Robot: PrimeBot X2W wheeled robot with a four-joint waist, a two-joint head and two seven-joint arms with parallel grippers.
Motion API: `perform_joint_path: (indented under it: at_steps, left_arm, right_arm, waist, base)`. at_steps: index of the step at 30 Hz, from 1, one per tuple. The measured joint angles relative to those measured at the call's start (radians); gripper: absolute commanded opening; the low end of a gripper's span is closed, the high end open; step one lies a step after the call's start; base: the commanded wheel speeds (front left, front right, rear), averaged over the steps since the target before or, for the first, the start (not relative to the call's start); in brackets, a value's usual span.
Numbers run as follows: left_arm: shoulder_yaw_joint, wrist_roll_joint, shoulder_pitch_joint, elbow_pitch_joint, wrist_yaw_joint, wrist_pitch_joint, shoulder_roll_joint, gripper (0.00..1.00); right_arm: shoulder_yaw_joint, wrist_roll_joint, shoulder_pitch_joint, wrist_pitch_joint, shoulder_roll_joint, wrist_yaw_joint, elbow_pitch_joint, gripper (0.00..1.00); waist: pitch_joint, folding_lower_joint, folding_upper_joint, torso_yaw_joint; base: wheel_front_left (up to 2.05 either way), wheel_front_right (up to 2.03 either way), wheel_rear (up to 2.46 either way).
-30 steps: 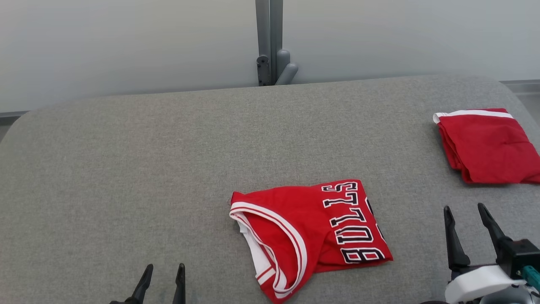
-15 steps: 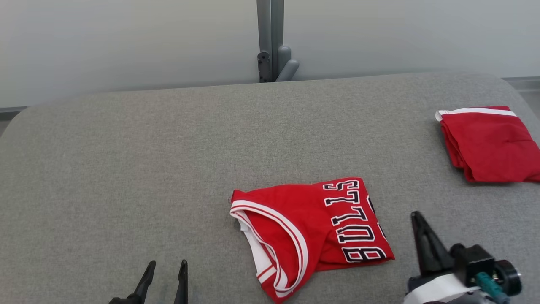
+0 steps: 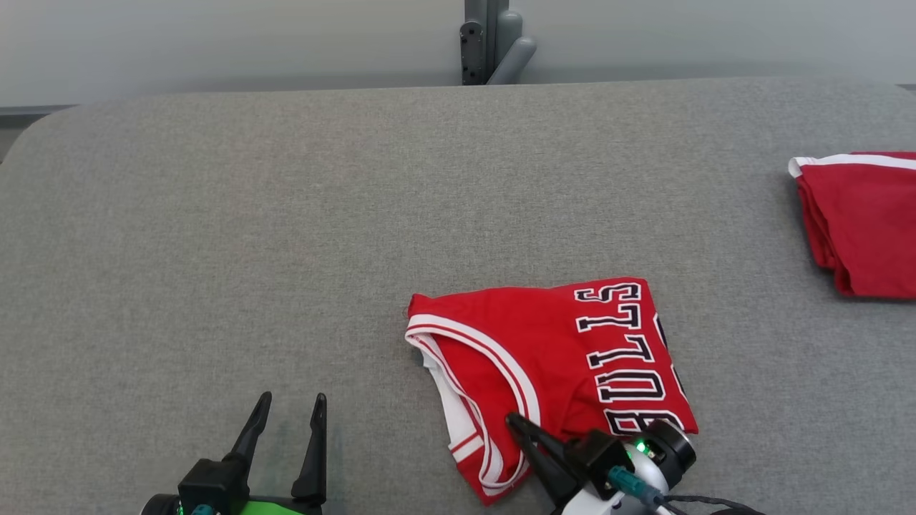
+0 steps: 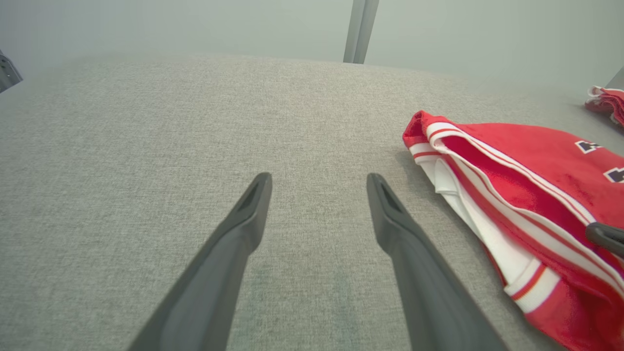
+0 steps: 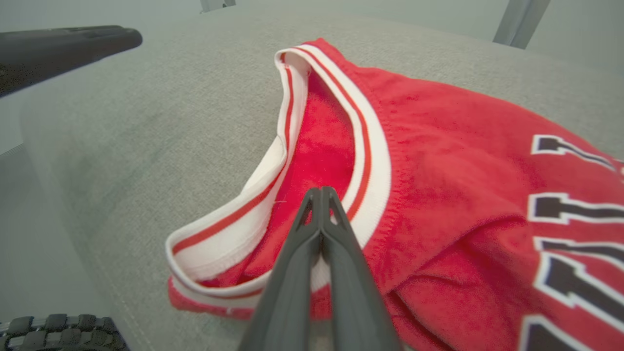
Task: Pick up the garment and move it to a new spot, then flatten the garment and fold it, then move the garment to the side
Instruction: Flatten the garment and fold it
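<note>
A red shirt (image 3: 551, 357) lies on the gray table (image 3: 250, 214), low and a bit right of the middle in the head view. It is folded up, with black and white letters on its right part and a white and red band along its left edge. The right gripper (image 3: 512, 420) comes in from the bottom edge, and its tip is over that band at the low end of the shirt. Its two fingers are pressed tight together and hold nothing. I cannot tell if the tip touches the shirt. The left gripper (image 3: 290, 404) is at the lower left, over bare table, near the shirt but apart from it. Its fingers are spread wide. Another red cloth (image 3: 862, 222) lies at the right edge, well apart.
</note>
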Motion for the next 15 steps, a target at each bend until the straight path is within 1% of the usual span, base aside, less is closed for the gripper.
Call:
perform_joint_path:
  at_steps: [6, 7, 15]
  left_arm:
    - [-0.005, -0.001, -0.017, 0.006, -0.001, 0.000, 0.000, 1.00]
    - [-0.005, -0.001, -0.017, 0.006, -0.001, 0.000, 0.000, 1.00]
    - [-0.011, -0.002, -0.024, 0.012, -0.001, 0.000, 0.000, 1.00]
  right_arm:
    - [0.123, 0.036, -0.066, -0.001, -0.027, 0.000, 0.132, 0.00]
    - [0.123, 0.036, -0.066, -0.001, -0.027, 0.000, 0.132, 0.00]
    - [0.231, 0.100, -0.179, -0.003, -0.011, 0.000, 0.214, 0.00]
  waist:
    - [0.028, 0.0000, 0.0000, 0.040]
    - [0.028, 0.0000, 0.0000, 0.040]
    - [0.045, 0.0000, 0.0000, 0.076]
  base:
    - [0.00, 0.00, 0.00]
    - [0.00, 0.00, 0.00]
    - [0.00, 0.00, 0.00]
